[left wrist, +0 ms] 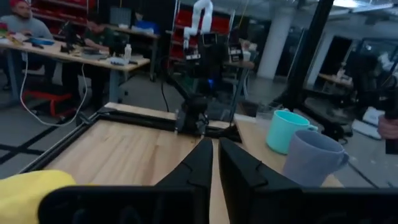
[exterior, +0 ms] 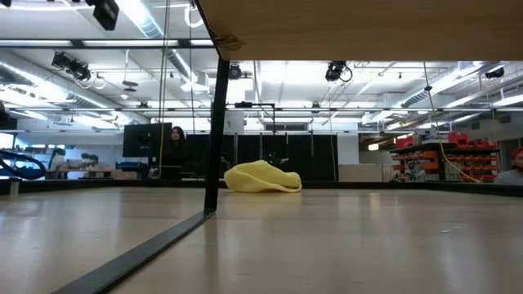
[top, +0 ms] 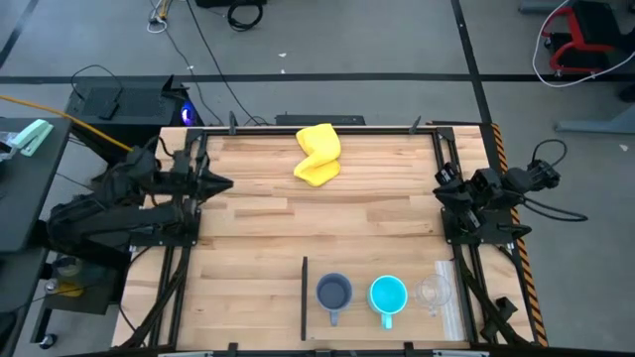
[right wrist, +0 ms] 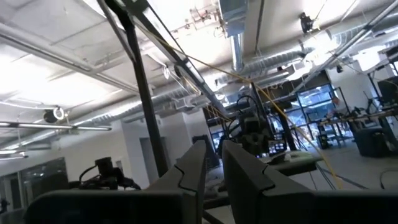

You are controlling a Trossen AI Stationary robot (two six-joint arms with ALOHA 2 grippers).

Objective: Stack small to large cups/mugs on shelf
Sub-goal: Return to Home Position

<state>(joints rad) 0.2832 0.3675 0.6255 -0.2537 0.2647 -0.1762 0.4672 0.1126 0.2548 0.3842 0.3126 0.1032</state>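
Note:
Three vessels stand in a row on the shelf top near the table's near edge. In the high view they are a grey-blue handled mug (top: 334,293), a turquoise handled mug (top: 388,295) and a clear cup (top: 433,293). The left wrist view also shows the turquoise mug (left wrist: 285,130) and the grey-blue mug (left wrist: 309,160). My left gripper (top: 216,182) waits shut at the table's left edge, pointing right. My right gripper (top: 443,179) waits slightly open at the right edge, and its wrist view looks up at the ceiling. Both are far from the cups.
A crumpled yellow cloth (top: 318,155) lies near the table's far edge, and the low view shows this cloth (exterior: 261,177) too. The shelf's black post (exterior: 216,131) and its wooden board (exterior: 368,28) stand over the low camera. Bare wood lies between the arms.

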